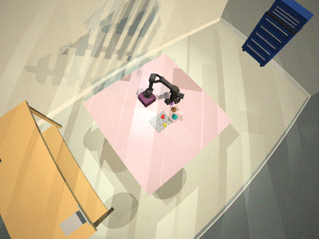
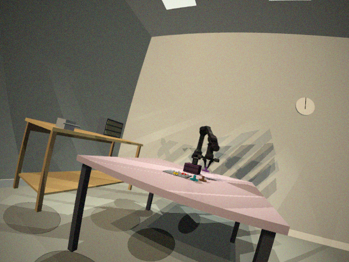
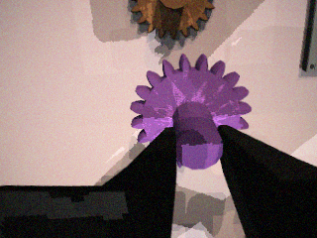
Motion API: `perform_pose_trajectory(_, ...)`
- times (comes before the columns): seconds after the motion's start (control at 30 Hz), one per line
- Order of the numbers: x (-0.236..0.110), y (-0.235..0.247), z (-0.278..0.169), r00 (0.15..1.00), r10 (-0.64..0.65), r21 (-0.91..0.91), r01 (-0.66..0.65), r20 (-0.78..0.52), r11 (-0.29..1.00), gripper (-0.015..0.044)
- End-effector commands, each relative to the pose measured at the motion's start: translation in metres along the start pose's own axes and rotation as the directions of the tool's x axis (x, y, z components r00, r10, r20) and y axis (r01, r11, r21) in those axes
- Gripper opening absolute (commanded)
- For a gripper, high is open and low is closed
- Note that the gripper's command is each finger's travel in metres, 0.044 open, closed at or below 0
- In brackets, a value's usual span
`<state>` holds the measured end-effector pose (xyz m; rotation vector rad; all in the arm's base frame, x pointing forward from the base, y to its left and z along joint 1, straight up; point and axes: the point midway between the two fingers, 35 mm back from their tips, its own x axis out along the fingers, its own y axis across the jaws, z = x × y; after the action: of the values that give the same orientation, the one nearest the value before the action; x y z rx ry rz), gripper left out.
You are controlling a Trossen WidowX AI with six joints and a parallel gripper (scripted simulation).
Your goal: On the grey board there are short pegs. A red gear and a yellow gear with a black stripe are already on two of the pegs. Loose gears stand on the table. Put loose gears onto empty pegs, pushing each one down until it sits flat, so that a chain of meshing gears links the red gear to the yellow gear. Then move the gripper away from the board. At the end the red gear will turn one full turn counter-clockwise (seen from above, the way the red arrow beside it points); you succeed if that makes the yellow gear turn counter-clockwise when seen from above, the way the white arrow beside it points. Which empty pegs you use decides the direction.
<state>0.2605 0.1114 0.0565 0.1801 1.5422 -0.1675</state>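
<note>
My gripper [image 1: 172, 102] [image 2: 205, 167] [image 3: 195, 135] is shut on the upright knob of the purple gear [image 1: 171, 103] [image 2: 205, 170] [image 3: 193, 84] and holds it a little above the table. A brown gear [image 1: 173, 109] [image 2: 202, 179] [image 3: 170, 17] and a teal gear [image 1: 174, 117] [image 2: 194, 178] stand on the table beside the grey board [image 1: 154, 121] [image 2: 168, 171]. On the board are the red gear [image 1: 163, 117] [image 2: 182, 173] and the yellow gear [image 1: 165, 125] [image 2: 175, 173]. Several small bare pegs show between and around them; their exact layout is too small to tell.
The arm stands on a dark purple base block [image 1: 146, 99] [image 2: 192, 167] on the pink table [image 1: 144, 159] [image 2: 157, 183]. The brown gear is the loose gear nearest the held one. A wooden workbench [image 1: 25, 154] [image 2: 92, 135] and a blue cabinet [image 1: 270, 33] stand away from the table.
</note>
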Motion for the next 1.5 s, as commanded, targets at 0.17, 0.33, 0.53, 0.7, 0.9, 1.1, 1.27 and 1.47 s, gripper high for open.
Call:
perform_pose_trajectory(0.17,-0.028,-0.002,0.001,1.0,0.007,-0.004,-0.007,0.008,1.0,0.0)
perform_pose_trajectory(0.33,-0.044,-0.004,-0.001,1.0,0.007,-0.004,-0.007,0.008,1.0,0.0)
perform_pose_trajectory(0.53,-0.062,-0.008,-0.004,1.0,0.007,-0.004,-0.007,0.008,1.0,0.0)
perform_pose_trajectory(0.7,-0.07,-0.01,-0.005,1.0,0.006,-0.004,-0.006,0.008,1.0,0.0)
perform_pose_trajectory(0.9,-0.065,-0.017,0.005,1.0,0.006,-0.004,-0.006,0.008,1.0,0.0)
perform_pose_trajectory(1.1,-0.06,-0.024,0.015,1.0,0.004,-0.005,-0.004,0.009,1.0,0.0)
perform_pose_trajectory(1.27,-0.056,-0.032,0.023,1.0,0.002,-0.002,-0.002,0.008,1.0,0.0)
perform_pose_trajectory(1.47,-0.051,-0.042,0.031,1.0,-0.004,0.006,0.004,0.004,1.0,0.0)
